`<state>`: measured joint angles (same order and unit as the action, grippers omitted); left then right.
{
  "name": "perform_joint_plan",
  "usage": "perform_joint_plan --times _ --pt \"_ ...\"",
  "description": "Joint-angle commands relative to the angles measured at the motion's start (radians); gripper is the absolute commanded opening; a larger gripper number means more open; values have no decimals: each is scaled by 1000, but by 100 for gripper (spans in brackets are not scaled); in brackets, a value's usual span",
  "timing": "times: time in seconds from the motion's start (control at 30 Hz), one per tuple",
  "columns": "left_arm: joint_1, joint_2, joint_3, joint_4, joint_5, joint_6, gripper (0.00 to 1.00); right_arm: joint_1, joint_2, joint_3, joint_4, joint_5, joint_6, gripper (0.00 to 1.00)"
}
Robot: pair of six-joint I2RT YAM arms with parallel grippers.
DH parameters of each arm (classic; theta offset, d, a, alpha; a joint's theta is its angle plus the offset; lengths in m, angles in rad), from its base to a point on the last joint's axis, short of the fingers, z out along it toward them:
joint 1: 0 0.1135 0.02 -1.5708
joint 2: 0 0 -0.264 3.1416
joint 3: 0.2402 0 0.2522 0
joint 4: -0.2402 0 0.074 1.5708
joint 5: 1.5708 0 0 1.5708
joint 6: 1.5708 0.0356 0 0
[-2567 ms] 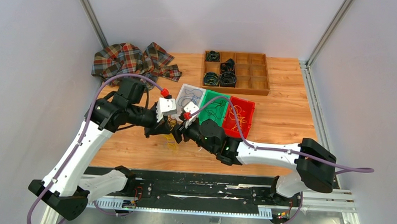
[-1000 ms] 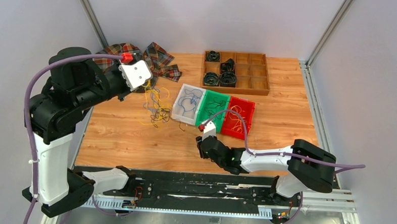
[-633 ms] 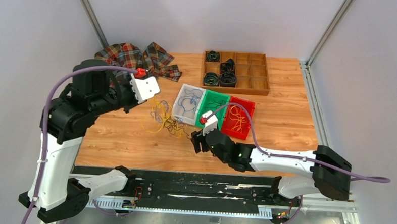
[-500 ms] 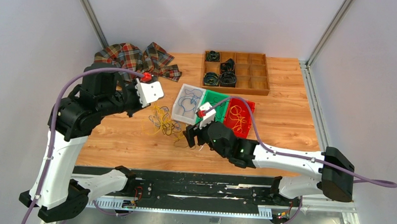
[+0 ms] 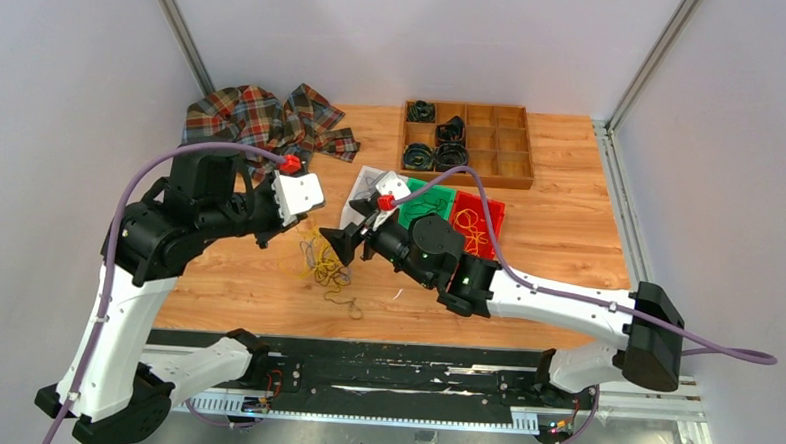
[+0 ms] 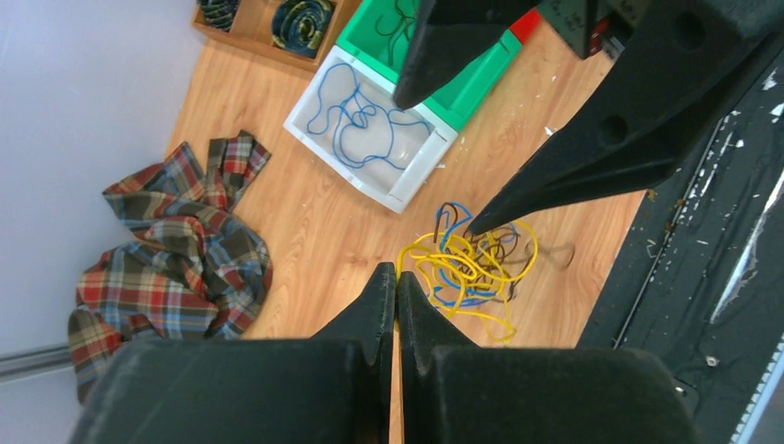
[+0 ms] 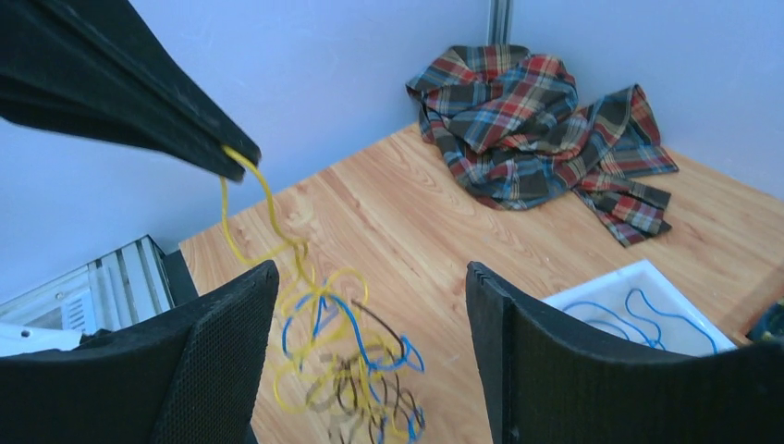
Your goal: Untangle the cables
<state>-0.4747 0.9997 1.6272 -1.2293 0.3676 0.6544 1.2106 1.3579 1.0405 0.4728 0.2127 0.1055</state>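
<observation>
Cables (image 5: 324,266): small clump of yellow, blue and dark strands, left of centre on the tabletop (image 5: 569,230), toward its near edge, just in front of the white bin (image 6: 319,129).

Left tool (image 7: 237,154): fingers pressed fully together, pinching the top of one yellow strand (image 7: 248,199). The rest of the clump trails down from it.

Right tool (image 7: 370,273): jaws spread wide, nothing between them, one finger either side of the clump and apart from it.

Handling, my estimate: very light, limp, no stiffness worth counting. Strands will slide and snag on each other instead of parting cleanly. Thin and smooth, so a grip needs the pads fully closed. Best hold looks like an outer blue or dark loop low in the clump, well away from the pinched yellow end, so pulling opens the knot.

Hard to make out:
- Whether the clump's bottom rests on the tabletop or hangs clear.
- Which strands actually cross; the dark ones blur together.
- The right arm covers part of the coloured bins from above.
</observation>
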Motion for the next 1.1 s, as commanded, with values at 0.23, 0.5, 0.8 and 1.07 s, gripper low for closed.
perform_joint_plan --times 0.23,0.5,0.8,1.07 --pt "-4 -18 -32 13 57 -28 0 0 92 77 182 -32 -27 72" --pt "-4 -21 -15 3 138 -53 0 -10 164 116 218 40 -86 64" --pt "-4 2 45 -73 213 -38 0 -29 237 84 251 42 -106 42" --pt "-4 13 107 -73 209 -30 0 -53 235 -44 301 68 -45 31"
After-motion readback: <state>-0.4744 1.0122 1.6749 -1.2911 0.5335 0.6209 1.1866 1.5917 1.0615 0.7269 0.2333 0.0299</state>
